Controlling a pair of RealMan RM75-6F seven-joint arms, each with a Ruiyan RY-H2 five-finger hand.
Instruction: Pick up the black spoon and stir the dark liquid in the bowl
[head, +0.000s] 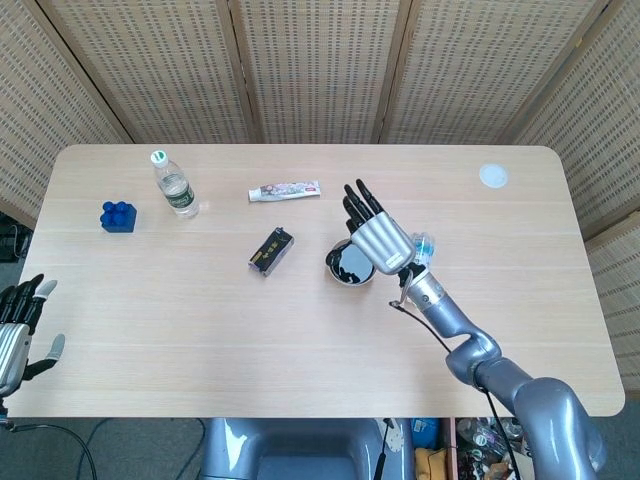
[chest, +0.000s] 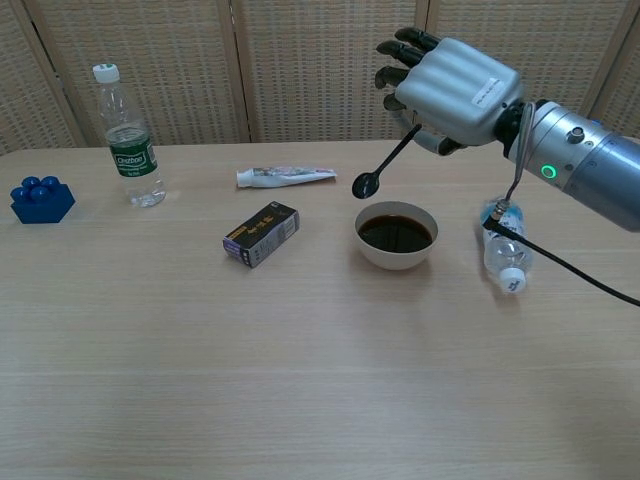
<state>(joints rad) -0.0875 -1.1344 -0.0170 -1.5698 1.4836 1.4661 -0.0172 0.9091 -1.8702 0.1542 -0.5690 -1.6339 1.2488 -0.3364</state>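
A white bowl (chest: 397, 248) of dark liquid (chest: 396, 233) stands mid-table; in the head view the bowl (head: 342, 266) is partly covered by my right hand (head: 378, 237). That right hand (chest: 447, 88) hovers above the bowl and holds the black spoon (chest: 384, 167) by its handle. The spoon slants down to the left, its scoop in the air just above the bowl's left rim, clear of the liquid. My left hand (head: 18, 328) hangs off the table's left edge with fingers apart, holding nothing.
A plastic bottle (chest: 503, 248) lies on its side right of the bowl. A black box (chest: 261, 234), a toothpaste tube (chest: 286, 176), an upright bottle (chest: 125, 141), a blue block (chest: 41, 199) and a white lid (head: 492, 176) sit around the table (chest: 300, 380).
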